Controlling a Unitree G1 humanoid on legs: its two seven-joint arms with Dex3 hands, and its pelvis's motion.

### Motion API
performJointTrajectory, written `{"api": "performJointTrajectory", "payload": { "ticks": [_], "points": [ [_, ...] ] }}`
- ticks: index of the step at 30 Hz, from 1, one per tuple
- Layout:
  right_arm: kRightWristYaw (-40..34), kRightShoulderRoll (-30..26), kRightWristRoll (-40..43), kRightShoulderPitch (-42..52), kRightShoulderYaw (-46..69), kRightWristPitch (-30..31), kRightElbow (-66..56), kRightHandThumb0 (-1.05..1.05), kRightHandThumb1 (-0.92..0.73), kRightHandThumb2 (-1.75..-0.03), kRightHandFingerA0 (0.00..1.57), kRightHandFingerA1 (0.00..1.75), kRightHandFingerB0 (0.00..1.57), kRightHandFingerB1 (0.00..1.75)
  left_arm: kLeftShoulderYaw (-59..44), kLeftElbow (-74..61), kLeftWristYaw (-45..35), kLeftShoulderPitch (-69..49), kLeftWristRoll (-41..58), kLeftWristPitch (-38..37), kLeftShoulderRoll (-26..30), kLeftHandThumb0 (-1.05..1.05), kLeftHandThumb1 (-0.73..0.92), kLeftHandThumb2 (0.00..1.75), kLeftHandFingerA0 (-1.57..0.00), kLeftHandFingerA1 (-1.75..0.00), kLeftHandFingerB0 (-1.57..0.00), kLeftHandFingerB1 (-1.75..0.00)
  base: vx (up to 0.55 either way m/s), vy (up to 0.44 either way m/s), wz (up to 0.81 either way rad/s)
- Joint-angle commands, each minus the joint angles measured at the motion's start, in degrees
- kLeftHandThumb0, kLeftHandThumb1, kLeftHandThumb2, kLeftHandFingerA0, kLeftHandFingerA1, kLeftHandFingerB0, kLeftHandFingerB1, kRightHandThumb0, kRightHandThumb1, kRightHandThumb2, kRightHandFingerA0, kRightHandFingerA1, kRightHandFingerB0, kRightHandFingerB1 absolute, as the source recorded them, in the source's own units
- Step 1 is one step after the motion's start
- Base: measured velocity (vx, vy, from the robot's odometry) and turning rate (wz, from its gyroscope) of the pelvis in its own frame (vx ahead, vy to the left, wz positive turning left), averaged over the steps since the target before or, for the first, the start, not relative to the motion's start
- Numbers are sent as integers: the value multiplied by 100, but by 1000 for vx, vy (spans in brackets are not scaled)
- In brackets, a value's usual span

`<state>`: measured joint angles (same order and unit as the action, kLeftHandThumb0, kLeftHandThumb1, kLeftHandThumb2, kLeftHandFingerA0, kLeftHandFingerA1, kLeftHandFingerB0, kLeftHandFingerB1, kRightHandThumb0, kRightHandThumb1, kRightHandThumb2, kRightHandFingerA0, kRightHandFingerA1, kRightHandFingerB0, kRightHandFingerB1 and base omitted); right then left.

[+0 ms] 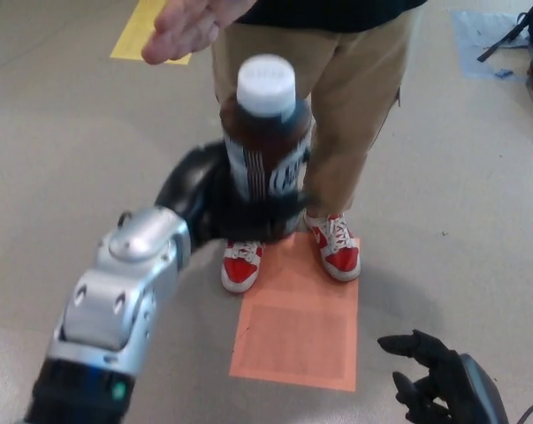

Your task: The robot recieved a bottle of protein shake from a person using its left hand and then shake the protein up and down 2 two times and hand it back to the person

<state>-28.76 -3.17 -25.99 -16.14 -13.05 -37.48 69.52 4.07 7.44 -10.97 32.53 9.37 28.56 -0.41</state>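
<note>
Brown shake bottle (266,132) upright in left robot hand (239,208).

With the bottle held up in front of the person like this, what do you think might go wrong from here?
The left hand grips only the lower part of the bottle, so a hard shake might let the top-heavy bottle tip or slip out. The person's hand hovers just above the white cap, so an upward stroke could strike it. If dropped, the bottle would likely land near the red shoes.
</note>
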Motion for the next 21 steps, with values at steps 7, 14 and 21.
{"api": "performJointTrajectory", "payload": {
  "ticks": [7, 14, 21],
  "points": [
    [52, -51, 100, 57, 17, -53, -22, -27, -82, -67, 100, 58, 64, 47, -569, 265, 99, 1124, 128, 658, 227, -19, 81, 71, -91, -137, -75, -106, 0, 0, 0],
    [83, -19, 113, 35, 21, -41, -17, -26, -82, -68, 101, 59, 64, 48, -580, 303, 35, 1199, 110, 694, 287, -21, 78, 72, -91, -141, -72, -106, 0, 0, 0],
    [28, -29, 76, 92, -6, -69, -3, -26, -82, -67, 103, 59, 63, 48, -1473, 1022, 778, 1912, 372, 1052, 71, -19, 79, 68, -80, -142, -67, -97, 0, 0, 0]
  ]
}}
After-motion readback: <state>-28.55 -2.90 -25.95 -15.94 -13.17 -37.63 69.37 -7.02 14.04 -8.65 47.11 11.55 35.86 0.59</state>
